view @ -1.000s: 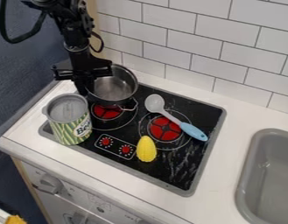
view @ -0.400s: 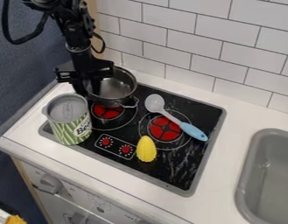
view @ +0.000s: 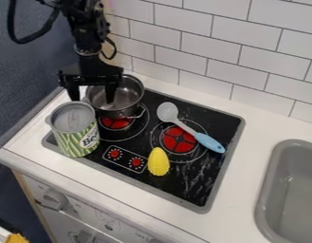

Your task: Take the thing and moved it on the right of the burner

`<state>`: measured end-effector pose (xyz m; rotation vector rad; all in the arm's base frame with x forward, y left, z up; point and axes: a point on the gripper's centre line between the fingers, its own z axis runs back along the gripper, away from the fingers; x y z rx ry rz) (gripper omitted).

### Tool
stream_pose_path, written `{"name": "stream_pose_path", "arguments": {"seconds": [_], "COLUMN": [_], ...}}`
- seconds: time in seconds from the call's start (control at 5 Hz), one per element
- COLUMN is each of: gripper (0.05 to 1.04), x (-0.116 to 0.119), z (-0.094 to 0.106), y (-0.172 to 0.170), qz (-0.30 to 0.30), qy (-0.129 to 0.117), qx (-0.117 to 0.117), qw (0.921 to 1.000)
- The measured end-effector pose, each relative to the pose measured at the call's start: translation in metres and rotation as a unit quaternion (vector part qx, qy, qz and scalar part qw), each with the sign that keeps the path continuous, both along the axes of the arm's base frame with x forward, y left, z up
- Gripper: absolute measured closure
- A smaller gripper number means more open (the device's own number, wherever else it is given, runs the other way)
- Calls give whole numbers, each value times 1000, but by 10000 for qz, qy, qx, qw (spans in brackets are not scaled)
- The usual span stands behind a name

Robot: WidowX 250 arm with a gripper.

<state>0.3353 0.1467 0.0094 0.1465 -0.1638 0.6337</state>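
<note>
Since the task says only "the thing", the likeliest candidate is the metal pot [view: 123, 111], which sits at the back of the left burner [view: 116, 123], overlapping its rear edge. The black gripper [view: 92, 100] is released, its fingers spread, one down inside the pot and the other outside its left side. That straddle would suit a pinch on the wall, which is thin enough to grip where the whole body looks too wide; whether either finger touches the metal I cannot tell. Just left and front of the left burner stands the striped can [view: 76, 130], upright and so near the outer finger that a low sideways swing could knock it. To the left burner's right lies the spoon [view: 168, 112], its blue handle slanting away across the right burner [view: 179, 139]. If the pot is meant for that side, it should be lifted clear, or it may shove the spoon along. The yellow corn [view: 159, 162], front and right of the left burner, seems less in the way.
</note>
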Motion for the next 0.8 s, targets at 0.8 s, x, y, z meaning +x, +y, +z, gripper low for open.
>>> {"name": "stream_pose_path", "arguments": {"seconds": [0.8], "gripper": [83], "x": [19], "z": [57], "y": [-15], "qz": [-55], "qy": [-287], "qx": [430], "qw": [9986]}}
